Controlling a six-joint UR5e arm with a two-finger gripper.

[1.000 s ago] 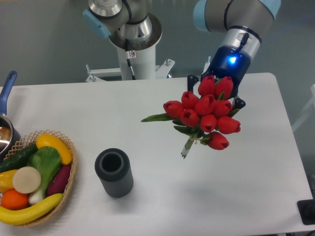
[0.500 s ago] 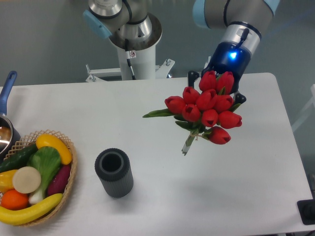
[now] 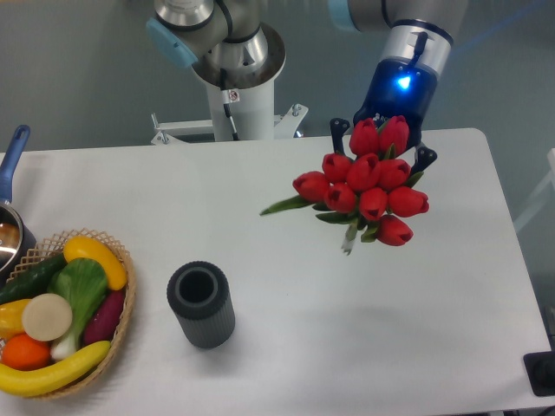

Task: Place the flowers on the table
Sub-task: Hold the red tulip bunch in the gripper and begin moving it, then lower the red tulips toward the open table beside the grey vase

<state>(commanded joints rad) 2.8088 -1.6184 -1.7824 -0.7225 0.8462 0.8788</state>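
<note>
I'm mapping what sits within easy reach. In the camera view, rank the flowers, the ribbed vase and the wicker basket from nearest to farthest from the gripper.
1. The flowers, right in front of the gripper, at the table's right.
2. The dark grey ribbed vase, at lower centre-left.
3. The wicker basket of produce, at the far left edge.

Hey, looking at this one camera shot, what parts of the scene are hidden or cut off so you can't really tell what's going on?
- Two-finger gripper: its fingertips sit behind the bunch of red tulip flowers, so the grasp is hidden.
- How high the thin green stems hang above the white table: one top-down view cannot settle it.
- Metal pot with blue handle: cut off by the left edge.
- Black object: cut off at the right edge, unidentifiable.
</note>
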